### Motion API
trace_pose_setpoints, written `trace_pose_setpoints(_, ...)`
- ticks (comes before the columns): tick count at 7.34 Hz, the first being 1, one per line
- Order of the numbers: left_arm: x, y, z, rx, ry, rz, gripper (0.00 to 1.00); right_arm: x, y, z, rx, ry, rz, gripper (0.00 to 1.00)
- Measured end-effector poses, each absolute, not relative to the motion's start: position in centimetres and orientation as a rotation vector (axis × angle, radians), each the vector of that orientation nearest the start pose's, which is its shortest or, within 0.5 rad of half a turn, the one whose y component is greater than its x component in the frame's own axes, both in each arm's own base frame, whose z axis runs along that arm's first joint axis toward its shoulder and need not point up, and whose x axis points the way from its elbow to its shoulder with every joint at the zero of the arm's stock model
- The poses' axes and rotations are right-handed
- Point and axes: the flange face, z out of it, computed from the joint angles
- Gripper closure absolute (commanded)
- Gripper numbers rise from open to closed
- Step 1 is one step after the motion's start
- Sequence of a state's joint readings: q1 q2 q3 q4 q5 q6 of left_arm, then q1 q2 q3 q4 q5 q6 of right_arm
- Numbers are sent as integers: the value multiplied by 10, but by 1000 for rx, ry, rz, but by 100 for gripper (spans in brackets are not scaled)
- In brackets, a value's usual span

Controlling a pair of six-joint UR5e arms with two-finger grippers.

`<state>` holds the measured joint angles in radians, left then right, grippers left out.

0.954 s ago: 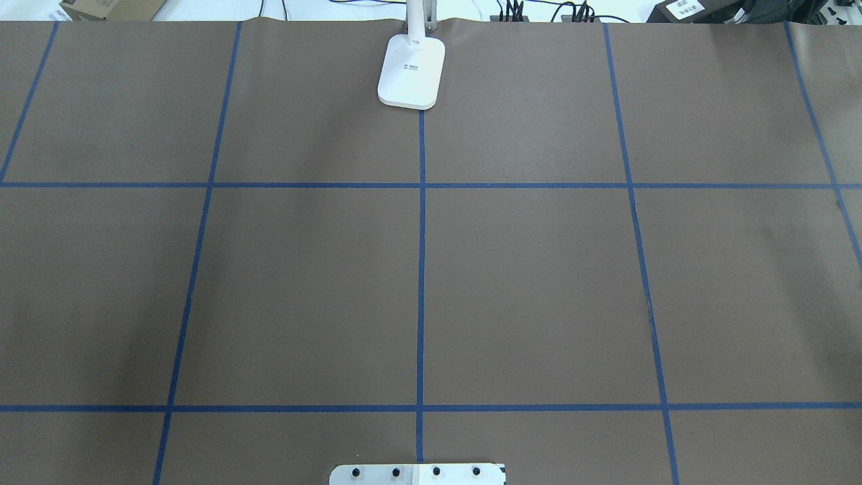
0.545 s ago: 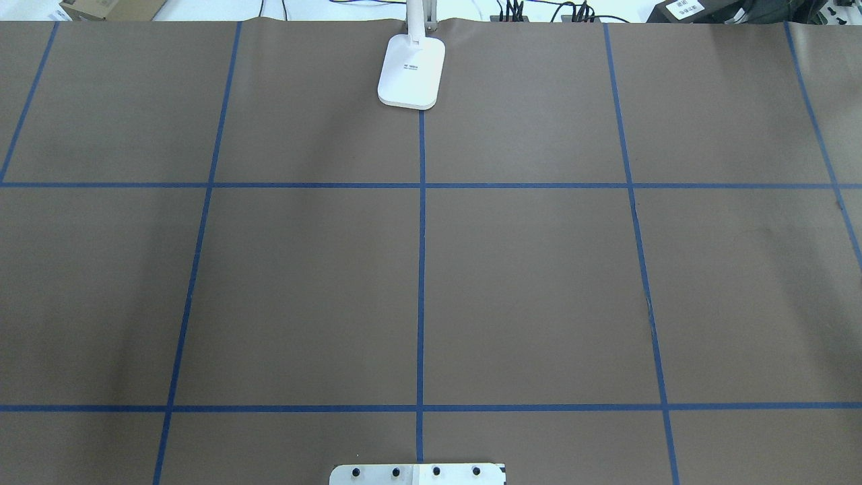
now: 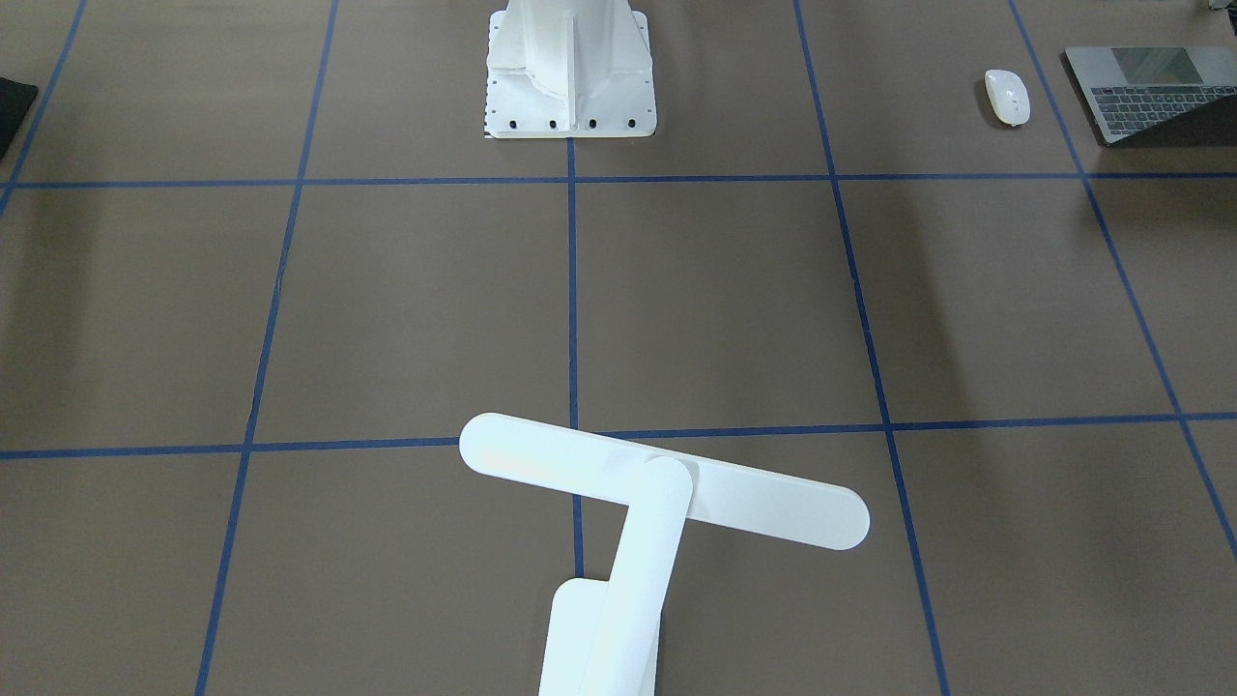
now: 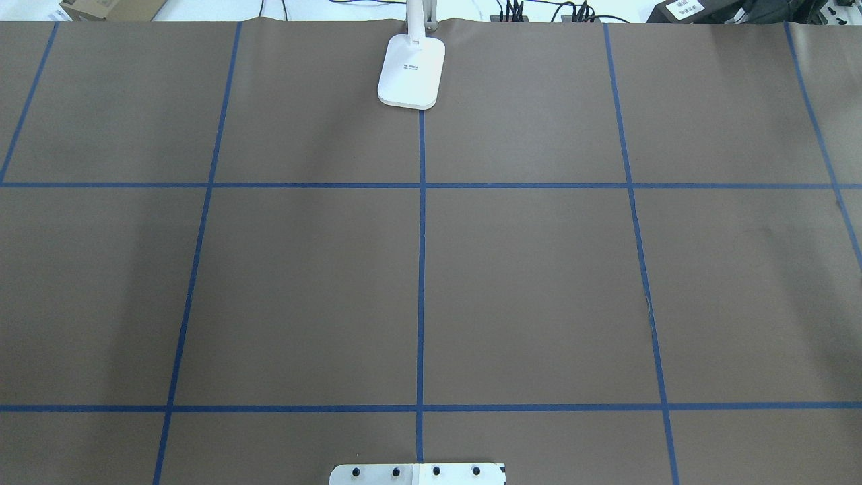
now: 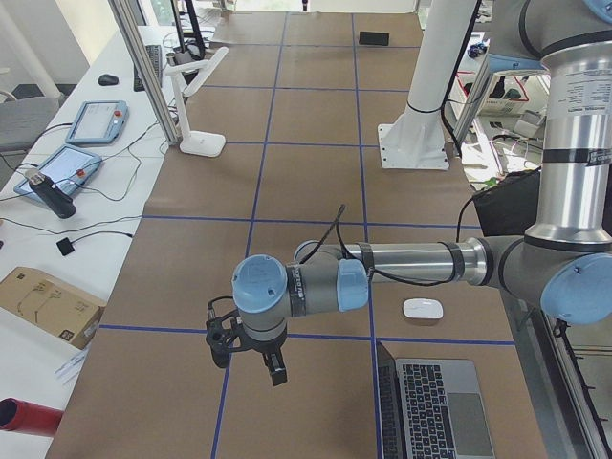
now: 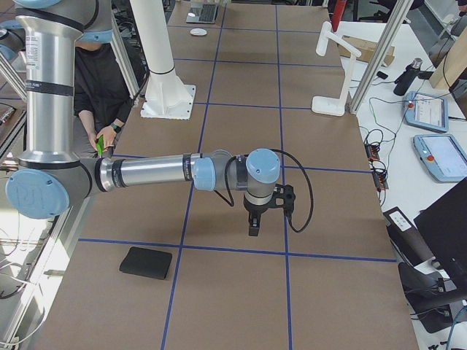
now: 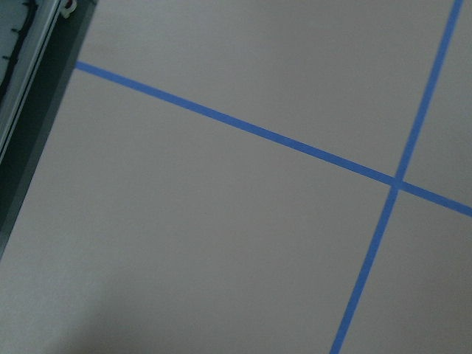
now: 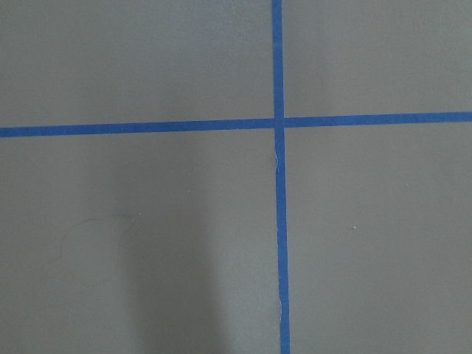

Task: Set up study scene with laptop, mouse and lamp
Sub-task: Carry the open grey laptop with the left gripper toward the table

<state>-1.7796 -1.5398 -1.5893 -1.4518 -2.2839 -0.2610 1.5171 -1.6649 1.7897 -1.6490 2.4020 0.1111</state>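
Upper right corner of the front-facing view: laptop (image 3: 1150, 92), lid open, keys up, partly cut off by the frame edge, flat on the brown table (image 3: 406, 300). Just left of that, apart from it: mouse (image 3: 1007, 97), also flat on the table. Bottom centre of the same view: lamp (image 3: 667, 488), upright, long bar head stretched over the blue tape lines (image 3: 572, 290), base at the bottom edge, well apart from laptop and mouse. Top centre: white pedestal (image 3: 570, 87), bolted down. Far left edge: corner of a black mat (image 3: 14, 106).

Lower middle of the left side view: left gripper (image 5: 247, 359), pointing down, held above the table near a tape line. Wide or narrow: wide. Laptop at the bottom right of that view, mouse just above it in the frame.

Centre of the right side view: right gripper (image 6: 253, 227), pointing down over the table, with the mat at lower left, well apart. Finger spacing: wide. Upper left of that view: a person (image 6: 98, 80) in a dark top behind the arm.

Both wrist views: table and tape lines, plus a dark metal rail at the left edge of the left one.
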Motion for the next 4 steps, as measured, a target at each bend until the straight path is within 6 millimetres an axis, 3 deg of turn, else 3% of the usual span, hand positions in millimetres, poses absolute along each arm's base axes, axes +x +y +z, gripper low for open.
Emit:
trace_pose_setpoints(2, -179, -393, 692, -279, 612, -822, 1, 32, -453, 594, -27, -873, 34, 0)
trace_pose_setpoints(4, -172, -341, 691, -371, 533, -1102, 0, 32, -456, 591, -23, -879, 34, 0)
